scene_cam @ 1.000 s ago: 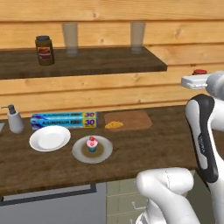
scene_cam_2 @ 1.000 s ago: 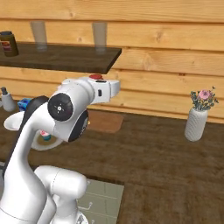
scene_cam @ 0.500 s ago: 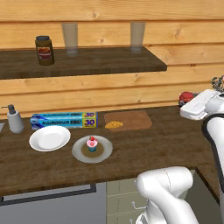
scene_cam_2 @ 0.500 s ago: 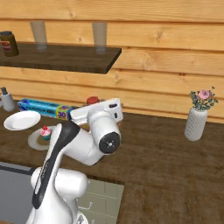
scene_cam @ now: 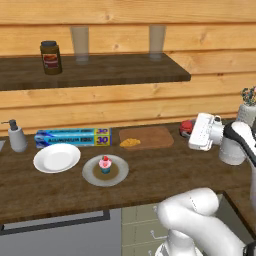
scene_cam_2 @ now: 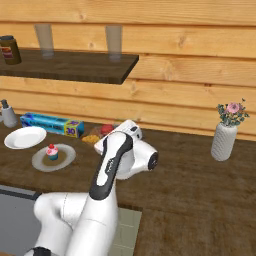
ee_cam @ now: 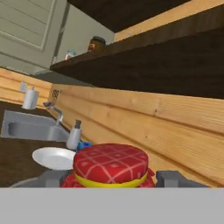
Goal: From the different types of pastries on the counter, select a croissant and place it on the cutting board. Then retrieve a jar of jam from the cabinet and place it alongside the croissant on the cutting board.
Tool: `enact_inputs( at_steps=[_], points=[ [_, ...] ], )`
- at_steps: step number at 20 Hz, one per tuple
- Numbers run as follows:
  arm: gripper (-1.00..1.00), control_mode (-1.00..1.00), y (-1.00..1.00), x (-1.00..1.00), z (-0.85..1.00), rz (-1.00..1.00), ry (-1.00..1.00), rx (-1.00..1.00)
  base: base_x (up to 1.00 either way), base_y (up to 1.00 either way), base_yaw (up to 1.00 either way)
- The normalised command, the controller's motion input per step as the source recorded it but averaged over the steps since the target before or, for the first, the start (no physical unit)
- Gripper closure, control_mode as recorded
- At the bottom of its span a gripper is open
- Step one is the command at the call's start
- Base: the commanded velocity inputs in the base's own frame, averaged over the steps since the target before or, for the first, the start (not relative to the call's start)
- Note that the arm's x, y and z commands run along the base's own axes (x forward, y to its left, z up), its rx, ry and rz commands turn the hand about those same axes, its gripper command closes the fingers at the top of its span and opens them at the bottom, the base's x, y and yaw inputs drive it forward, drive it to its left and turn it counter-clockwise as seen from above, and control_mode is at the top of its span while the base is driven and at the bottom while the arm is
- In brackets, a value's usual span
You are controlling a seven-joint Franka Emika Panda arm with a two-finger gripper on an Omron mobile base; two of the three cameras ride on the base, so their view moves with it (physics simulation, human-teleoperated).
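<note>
We see the end effector (scene_cam: 192,131) closed on the jar of jam (ee_cam: 110,165), held just beside the right end of the cutting board (scene_cam: 150,136) on the desk (scene_cam: 165,172). The croissant (scene_cam: 130,142) lies on the board's left part.

I see only the jam jar's (ee_cam: 110,165) lid and upper rim; its body is cut off below. The gripper's (scene_cam: 192,131) hand hides most of the jar and the board's (scene_cam: 150,136) right edge. The arm leaves the croissant (scene_cam_2: 92,137) in view.
</note>
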Motion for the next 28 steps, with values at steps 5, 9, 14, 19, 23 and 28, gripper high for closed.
enact_inputs(
  at_steps=[5,9,14,19,23,28],
  points=[
    [1.0,-1.0,0.17,0.93,-0.72,0.07,0.0,-0.2,0.0,0.0,0.0],
    [1.0,-1.0,0.03,0.94,-0.39,0.0,0.11,-0.19,0.0,0.0,0.0],
    [1.0,-1.0,0.02,0.87,-0.17,0.02,0.1,-0.02,0.0,0.0,0.0],
    [1.0,-1.0,0.03,0.71,-0.35,0.1,0.12,-0.01,0.0,0.0,0.0],
    [1.0,-1.0,0.16,0.64,-0.49,0.09,0.18,-0.04,0.0,0.0,0.0],
    [1.0,-1.0,0.0,0.28,-0.18,0.14,0.02,0.03,0.0,0.0,0.0]
  ],
)
